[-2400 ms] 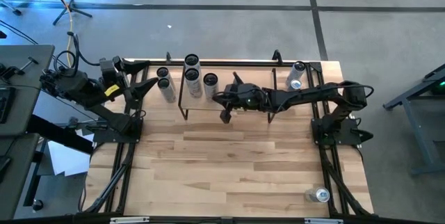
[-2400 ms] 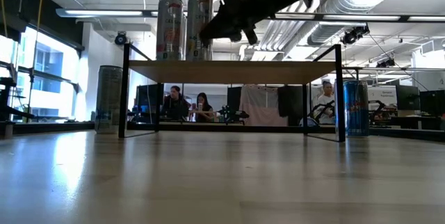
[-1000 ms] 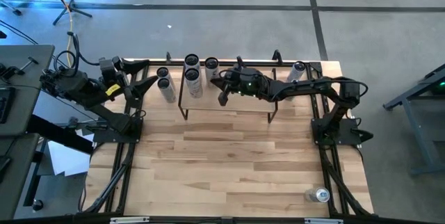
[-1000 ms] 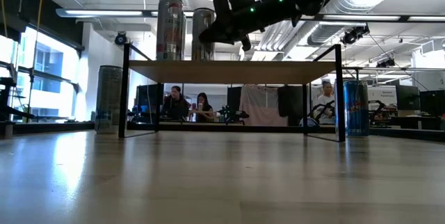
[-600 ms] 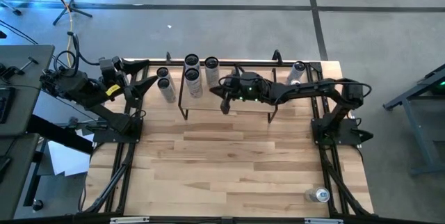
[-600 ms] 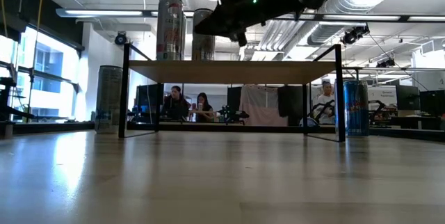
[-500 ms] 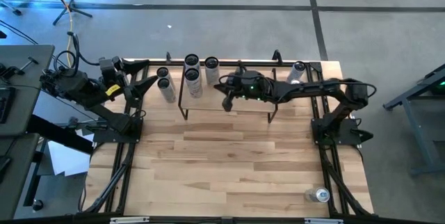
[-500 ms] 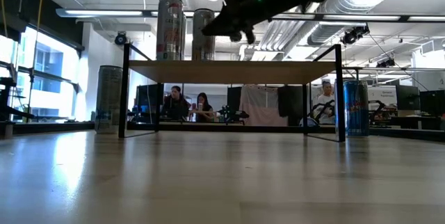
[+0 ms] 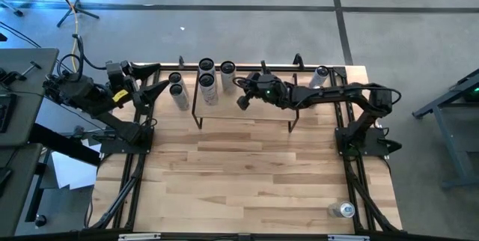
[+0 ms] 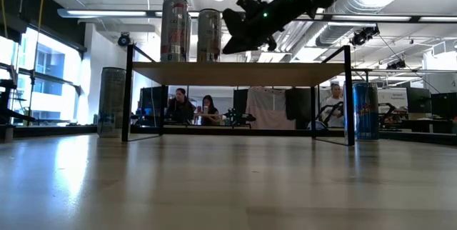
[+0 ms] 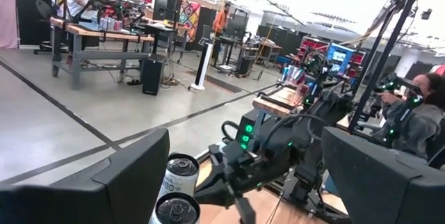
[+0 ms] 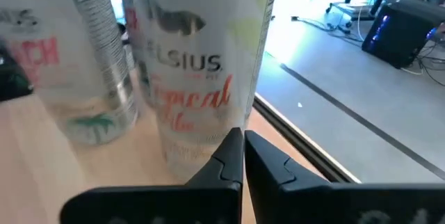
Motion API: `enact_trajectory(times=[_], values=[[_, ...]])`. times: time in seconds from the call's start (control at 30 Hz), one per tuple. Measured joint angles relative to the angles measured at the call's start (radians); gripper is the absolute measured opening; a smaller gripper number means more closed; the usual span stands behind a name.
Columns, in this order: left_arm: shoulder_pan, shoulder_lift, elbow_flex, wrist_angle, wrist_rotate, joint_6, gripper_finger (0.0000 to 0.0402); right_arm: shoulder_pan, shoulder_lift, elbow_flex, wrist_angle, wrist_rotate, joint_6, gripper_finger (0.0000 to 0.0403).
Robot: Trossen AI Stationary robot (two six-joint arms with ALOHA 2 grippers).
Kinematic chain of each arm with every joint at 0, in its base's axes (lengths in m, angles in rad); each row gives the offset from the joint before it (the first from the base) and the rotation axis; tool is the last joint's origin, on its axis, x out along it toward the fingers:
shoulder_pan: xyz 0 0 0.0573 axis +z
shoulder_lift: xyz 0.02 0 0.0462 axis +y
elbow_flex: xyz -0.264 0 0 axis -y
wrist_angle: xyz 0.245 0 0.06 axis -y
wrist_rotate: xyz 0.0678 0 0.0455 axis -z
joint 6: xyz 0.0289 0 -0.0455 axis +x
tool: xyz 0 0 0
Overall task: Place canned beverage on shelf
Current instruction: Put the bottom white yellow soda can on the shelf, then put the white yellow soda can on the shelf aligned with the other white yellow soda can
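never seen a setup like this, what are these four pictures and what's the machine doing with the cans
This is a robot with two dark arms at a wooden table, each ending in a two-finger gripper. One picture looks straight down on the table, one looks level across the table top, and the other two come from cameras on the arms' wrists.

At the back of the table stands the shelf, a low rack with a light wood top and thin black legs. Three cans stand on its left end. More cans stand on the table beside it: two on the left, one on the right, and one near the front right corner.

The right gripper hangs above the shelf, shut and holding nothing, close to the nearest can. The left gripper waits, open, at the table's left edge.
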Motion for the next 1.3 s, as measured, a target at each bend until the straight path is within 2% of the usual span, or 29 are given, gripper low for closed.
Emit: enact_trajectory(times=[1.07,1.23,1.3], values=[[0.0,0.0,0.0,0.004,0.001,-0.022,0.0344,-0.002,0.025,0.0,0.125,-0.081,0.013,0.0],[-0.001,-0.001,0.0,0.004,0.011,-0.032,0.0344,-0.002,-0.041,0.0,0.031,0.004,-0.027,0.0],[-0.002,-0.002,0.0,0.003,0.029,-0.032,0.0344,-0.01,-0.086,0.0,-0.043,0.001,-0.027,0.0]])
